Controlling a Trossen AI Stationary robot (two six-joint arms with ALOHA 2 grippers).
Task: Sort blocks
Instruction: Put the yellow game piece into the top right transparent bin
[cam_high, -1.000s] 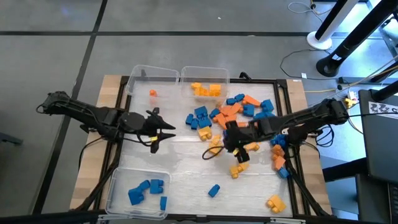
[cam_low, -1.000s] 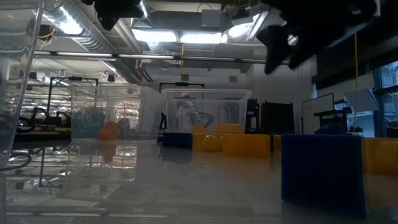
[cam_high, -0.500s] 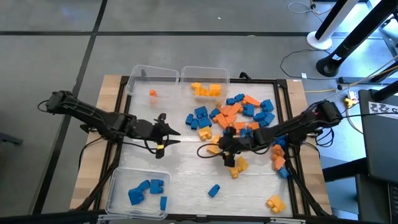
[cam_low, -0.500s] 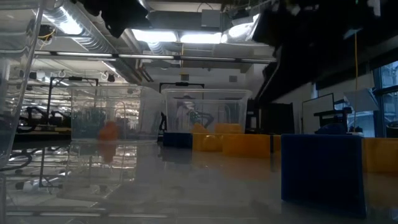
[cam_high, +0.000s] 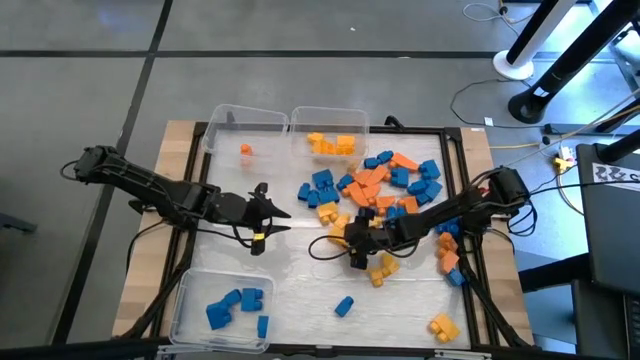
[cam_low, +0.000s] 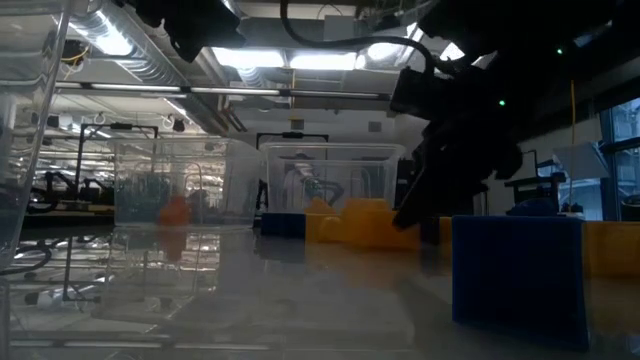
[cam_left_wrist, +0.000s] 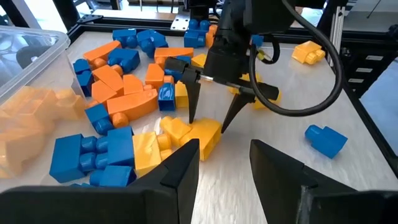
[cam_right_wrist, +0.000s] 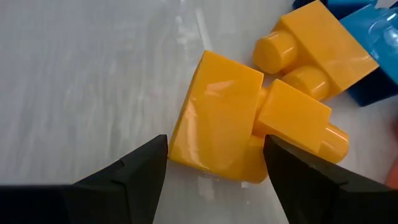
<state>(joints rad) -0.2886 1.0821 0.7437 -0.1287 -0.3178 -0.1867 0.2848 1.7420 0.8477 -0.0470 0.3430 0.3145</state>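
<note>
On the table (cam_high: 300, 275), right end effector (cam_left_wrist: 210, 120) spread astride a yellow block (cam_right_wrist: 217, 118); left end effector (cam_left_wrist: 225, 163) spread, empty.

Three clear plastic bins sit on the pale table (cam_high: 300, 285): two side by side at the far edge, the far left bin (cam_high: 245, 128) and the far right bin (cam_high: 330, 122), and a near bin (cam_high: 190, 285) at the near left corner. A black frame (cam_high: 456, 160) borders the tabletop, and beyond it on the grey floor lie loose cables (cam_high: 480, 95) beside a black stand base (cam_high: 535, 103).
</note>
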